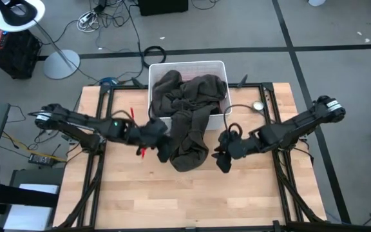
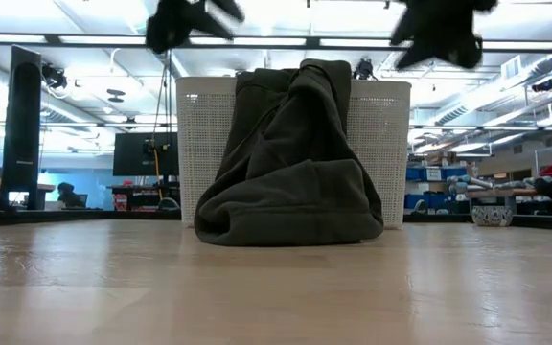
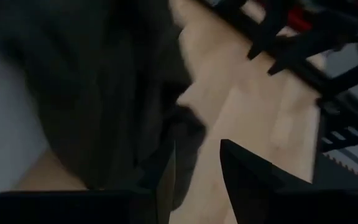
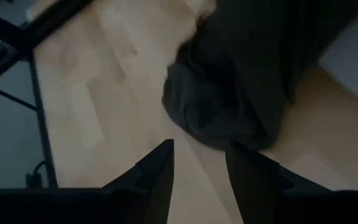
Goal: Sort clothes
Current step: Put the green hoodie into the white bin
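Observation:
A large olive-green garment [image 1: 189,138] fills the white bin [image 1: 185,63] and hangs over its near wall. Its lower end [image 2: 290,216] lies bunched on the table. No other clothes show. My left gripper [image 1: 161,149] is open and empty, raised above the table just left of the garment's lower end, which shows in the left wrist view [image 3: 86,93]. My right gripper [image 1: 223,158] is open and empty, raised just right of that end, which shows in the right wrist view [image 4: 229,106]. In the low view both grippers [image 2: 185,19] [image 2: 439,29] are high above the table.
The bin [image 2: 381,144] stands at the middle of the table's far edge. A small round object [image 1: 258,105] lies at the far right. Bare wood [image 1: 185,200] stretches from the garment to the near edge. Black frame rails [image 1: 98,161] run along both sides.

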{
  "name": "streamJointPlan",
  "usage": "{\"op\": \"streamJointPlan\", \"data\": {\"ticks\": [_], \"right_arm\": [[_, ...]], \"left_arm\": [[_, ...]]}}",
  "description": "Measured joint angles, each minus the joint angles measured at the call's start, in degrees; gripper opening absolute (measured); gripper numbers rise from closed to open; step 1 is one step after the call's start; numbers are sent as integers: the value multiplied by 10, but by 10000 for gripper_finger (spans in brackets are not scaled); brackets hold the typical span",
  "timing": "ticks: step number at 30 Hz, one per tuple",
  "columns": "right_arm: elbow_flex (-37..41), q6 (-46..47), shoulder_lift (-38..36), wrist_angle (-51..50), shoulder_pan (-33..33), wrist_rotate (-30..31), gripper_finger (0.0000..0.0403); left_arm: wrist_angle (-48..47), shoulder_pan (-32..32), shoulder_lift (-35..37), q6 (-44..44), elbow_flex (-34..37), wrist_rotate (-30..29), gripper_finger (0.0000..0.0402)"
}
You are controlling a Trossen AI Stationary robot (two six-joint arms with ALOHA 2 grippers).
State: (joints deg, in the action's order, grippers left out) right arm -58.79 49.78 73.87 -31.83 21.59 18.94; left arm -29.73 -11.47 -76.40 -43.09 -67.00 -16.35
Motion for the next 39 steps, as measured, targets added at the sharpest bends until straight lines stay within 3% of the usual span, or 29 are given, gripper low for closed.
{"op": "streamJointPlan", "data": {"ticks": [8,17,23,26,32,39], "right_arm": [[136,96,1,147,-4,9,155],[220,121,1,247,-19,18,229],[245,69,1,288,-46,57,276],[253,37,12,345,-62,57,284],[254,-43,93,455,-83,1,271],[254,-31,168,497,-100,-28,244]], "left_arm": [[136,-26,-1,-101,131,-21,131],[227,-25,-1,-221,254,-10,131],[274,-20,-1,-217,296,-10,131],[271,-20,-2,-170,306,-9,131],[292,-20,-24,-99,305,6,131],[319,-19,-72,-85,306,24,131]]}}
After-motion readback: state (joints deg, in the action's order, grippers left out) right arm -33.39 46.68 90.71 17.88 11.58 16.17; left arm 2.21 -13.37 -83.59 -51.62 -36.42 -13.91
